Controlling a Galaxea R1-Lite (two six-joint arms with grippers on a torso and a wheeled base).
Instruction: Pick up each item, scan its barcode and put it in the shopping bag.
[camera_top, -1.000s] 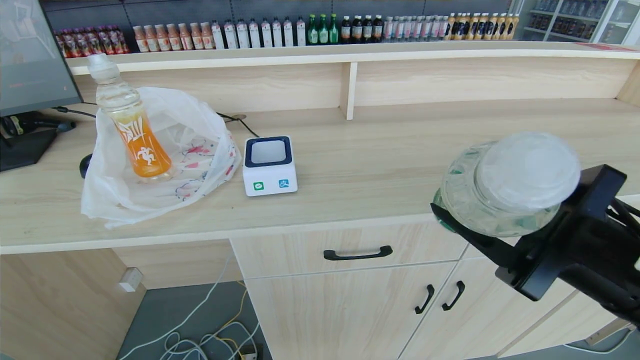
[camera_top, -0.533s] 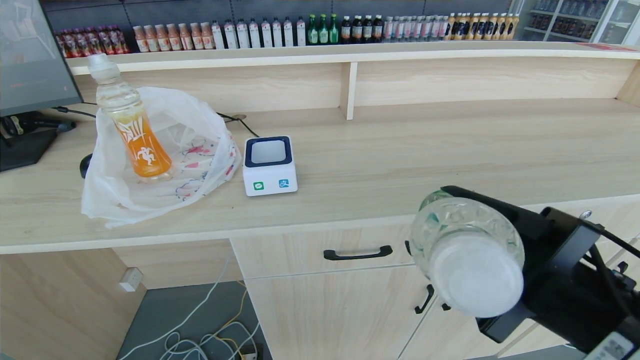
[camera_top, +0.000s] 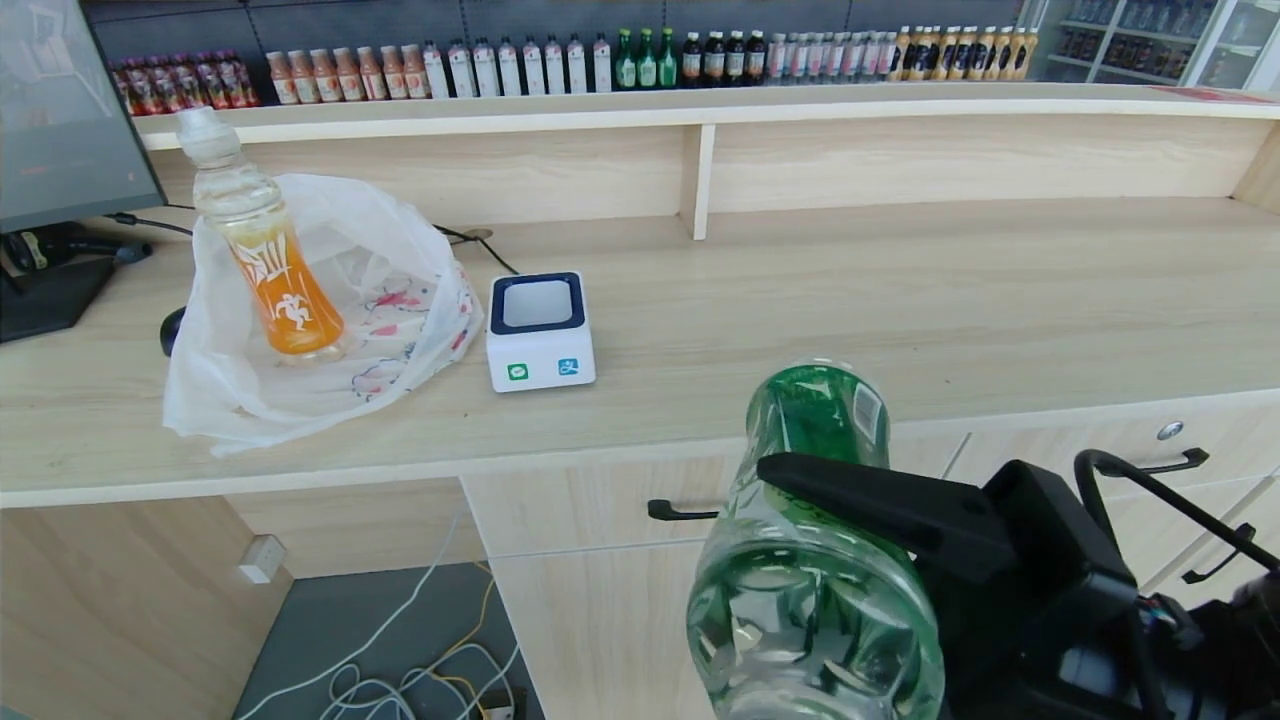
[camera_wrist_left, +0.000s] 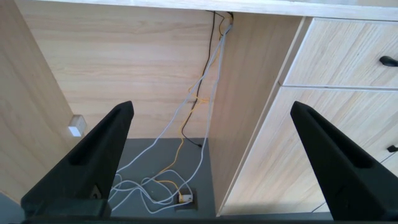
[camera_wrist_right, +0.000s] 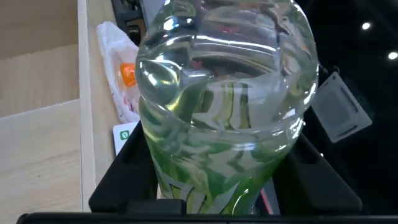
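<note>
One bottle bagged, the second in hand, its scan apparently yet to do.
The orange bottle (camera_top: 265, 250) stands in the shopping bag (camera_top: 400, 300) at upper left. At lower right the right pincer (camera_top: 815, 500) grips the green bottle (camera_top: 810, 620), short of the table (camera_top: 900, 300) and well apart from the scanner (camera_top: 540, 330). Its barcode (camera_top: 866, 410) shows, but the print is too small to read. The left pincer (camera_wrist_left: 211, 109) gapes wide, empty.

A shop checkout: rows of bottled drinks (camera_top: 640, 60) lined the far shelf (camera_top: 900, 102) behind a wooden counter (camera_top: 850, 300), where a payment scanner (camera_top: 540, 335) sat beside a plastic shopping bag (camera_top: 405, 300), a monitor (camera_top: 60, 110) at far left.
</note>
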